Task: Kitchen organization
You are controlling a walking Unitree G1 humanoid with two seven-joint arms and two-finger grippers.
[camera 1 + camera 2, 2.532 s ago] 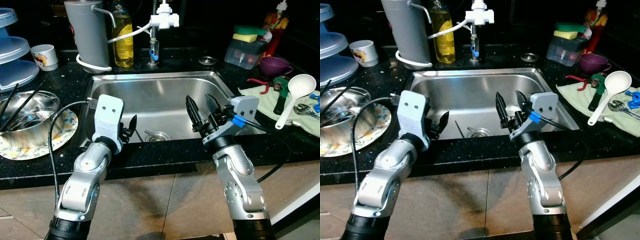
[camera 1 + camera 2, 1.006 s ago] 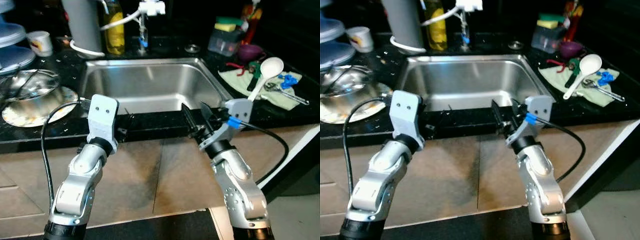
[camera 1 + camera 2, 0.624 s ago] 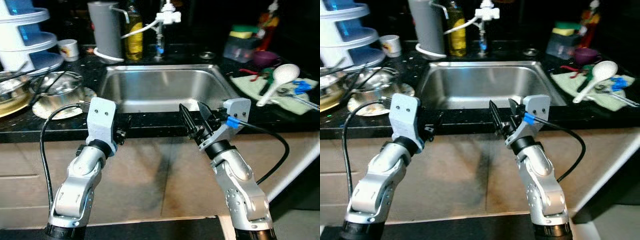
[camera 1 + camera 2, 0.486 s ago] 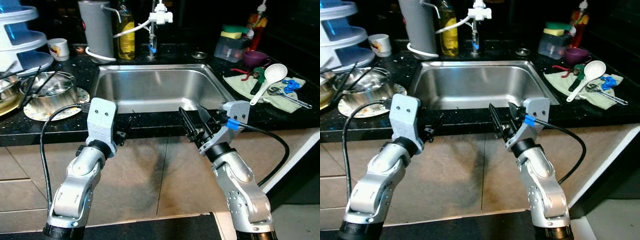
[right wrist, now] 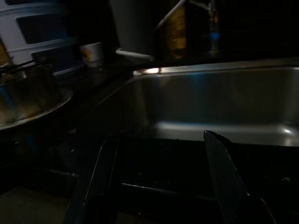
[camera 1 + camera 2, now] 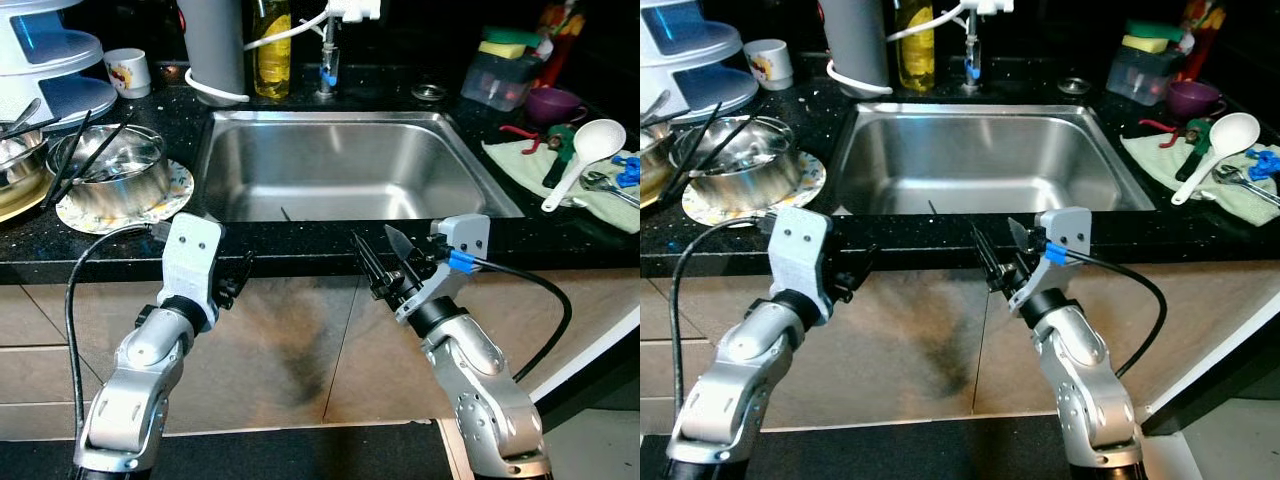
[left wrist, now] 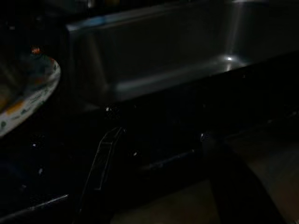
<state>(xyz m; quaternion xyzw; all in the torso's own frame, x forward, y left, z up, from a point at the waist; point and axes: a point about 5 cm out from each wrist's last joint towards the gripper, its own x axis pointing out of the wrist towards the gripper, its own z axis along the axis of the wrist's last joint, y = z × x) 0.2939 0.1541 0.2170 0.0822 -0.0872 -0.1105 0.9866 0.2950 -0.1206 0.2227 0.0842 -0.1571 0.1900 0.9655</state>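
Two silver arms reach forward at the near edge of the black table [image 6: 300, 255], and both stop just in front of it, touching nothing. The left end effector [image 6: 238, 278] is at about 7 o'clock from the sink; in the left wrist view its two dark fingers [image 7: 100, 165] stand clearly apart, with nothing between them. The right end effector [image 6: 385, 265] is at about 5 o'clock from the sink, and its long black fingers [image 5: 219, 172] are also spread wide, holding nothing.

Beyond them, in the middle of the table, lies the steel sink [image 6: 340, 175], with one thin dark stick lying near its front wall. At 9 o'clock from the sink a steel bowl [image 6: 110, 185] with dark chopsticks [image 6: 75, 150] in it sits on a patterned plate [image 6: 165, 205]. Further left is a second bowl at the edge of the view.

At 3 o'clock from the sink a pale green cloth [image 6: 560, 190] carries a white ladle [image 6: 590, 155], a tool with a green and black handle, and a wrench.

At 11 o'clock, far back, stand a white mug [image 6: 127, 72], a stack of pale blue trays [image 6: 55, 60] and a grey jug [image 6: 212, 45]. At 12 o'clock are a bottle of yellow liquid [image 6: 272, 50] and the tap [image 6: 330, 60]. At 1 o'clock are a clear box with sponges [image 6: 505, 70] and a purple cup [image 6: 555, 103].
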